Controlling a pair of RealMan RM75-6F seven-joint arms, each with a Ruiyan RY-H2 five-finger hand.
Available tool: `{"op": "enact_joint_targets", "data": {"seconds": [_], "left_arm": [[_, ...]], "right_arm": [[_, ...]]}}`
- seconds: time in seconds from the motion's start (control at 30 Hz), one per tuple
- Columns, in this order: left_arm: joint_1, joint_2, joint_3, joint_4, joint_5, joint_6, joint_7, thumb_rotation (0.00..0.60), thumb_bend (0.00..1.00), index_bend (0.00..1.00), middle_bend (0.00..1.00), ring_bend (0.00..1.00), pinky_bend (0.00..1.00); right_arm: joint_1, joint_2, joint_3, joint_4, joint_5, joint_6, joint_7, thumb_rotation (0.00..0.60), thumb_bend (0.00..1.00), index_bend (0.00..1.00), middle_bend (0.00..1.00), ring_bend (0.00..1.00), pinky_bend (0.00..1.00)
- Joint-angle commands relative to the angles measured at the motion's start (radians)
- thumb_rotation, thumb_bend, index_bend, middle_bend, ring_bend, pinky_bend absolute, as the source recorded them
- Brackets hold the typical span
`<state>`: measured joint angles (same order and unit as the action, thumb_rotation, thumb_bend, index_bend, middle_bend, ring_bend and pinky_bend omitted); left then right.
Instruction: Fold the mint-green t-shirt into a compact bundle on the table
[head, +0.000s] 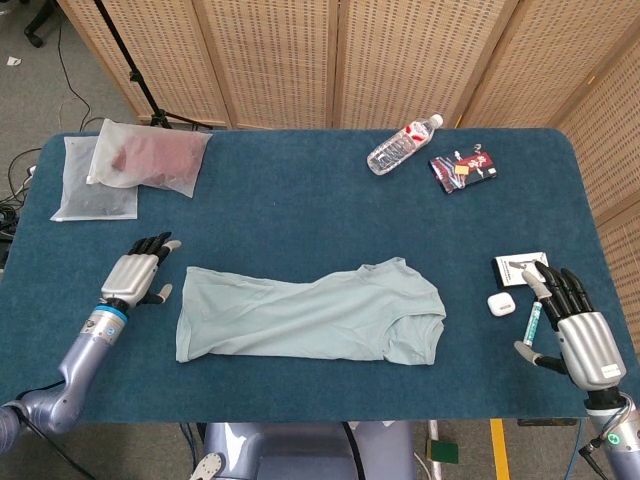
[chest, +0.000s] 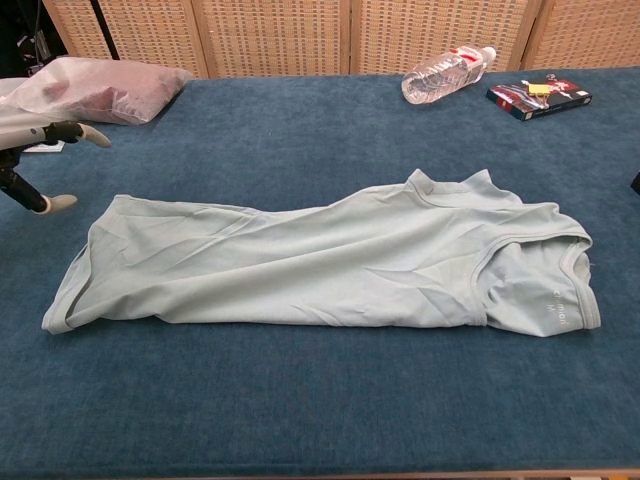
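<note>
Head view: both robot hands (head: 133, 278) (head: 578, 333) spread, empty.

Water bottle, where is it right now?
In the head view, the water bottle lies on its side at the table's far edge, right of centre, just left of the dark packet, well beyond the t-shirt.

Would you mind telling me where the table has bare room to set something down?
Bare cloth runs across the middle, between the t-shirt and the water bottle, and along the near edge below the shirt. It is crowded by the right hand, beside the white case and box, and at the bags.
</note>
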<state>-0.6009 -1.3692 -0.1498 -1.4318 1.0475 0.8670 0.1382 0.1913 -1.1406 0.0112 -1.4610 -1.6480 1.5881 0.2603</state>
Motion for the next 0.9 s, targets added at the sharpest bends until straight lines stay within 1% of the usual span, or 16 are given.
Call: {"op": "enact_joint_targets", "data": {"seconds": [0.03,0.1,0.33,0.53,0.9], "left_arm": [[-0.022,-0.038,-0.004,0.029,-0.034,-0.015,0.034,0.6,0.41,0.06,0.0,0.0,0.0],[-0.032,-0.058,-0.008,0.039,-0.052,-0.018,0.049,0.6,0.41,0.08,0.0,0.0,0.0],[-0.053,-0.119,-0.019,0.051,-0.091,0.012,0.101,0.6,0.4,0.24,0.0,0.0,0.0],[-0.065,-0.159,-0.031,0.058,-0.141,0.034,0.145,0.6,0.4,0.32,0.0,0.0,0.0],[-0.081,-0.191,-0.044,0.074,-0.208,0.056,0.201,0.6,0.4,0.34,0.0,0.0,0.0]], "right_arm": [[-0.002,0.0,0.003,0.001,-0.001,0.002,0.003,0.6,0.0,0.0,0.0,0.0,0.0],[-0.002,0.0,0.004,0.002,-0.002,0.0,0.005,0.6,0.0,0.0,0.0,0.0,0.0],[-0.003,-0.002,0.009,0.006,-0.005,-0.005,0.015,0.6,0.0,0.0,0.0,0.0,0.0],[-0.007,0.0,0.011,0.006,-0.009,-0.001,0.023,0.6,0.0,0.0,0.0,0.0,0.0],[-0.01,0.005,0.016,0.006,-0.012,-0.003,0.039,0.6,0.0,0.0,0.0,0.0,0.0]]}}
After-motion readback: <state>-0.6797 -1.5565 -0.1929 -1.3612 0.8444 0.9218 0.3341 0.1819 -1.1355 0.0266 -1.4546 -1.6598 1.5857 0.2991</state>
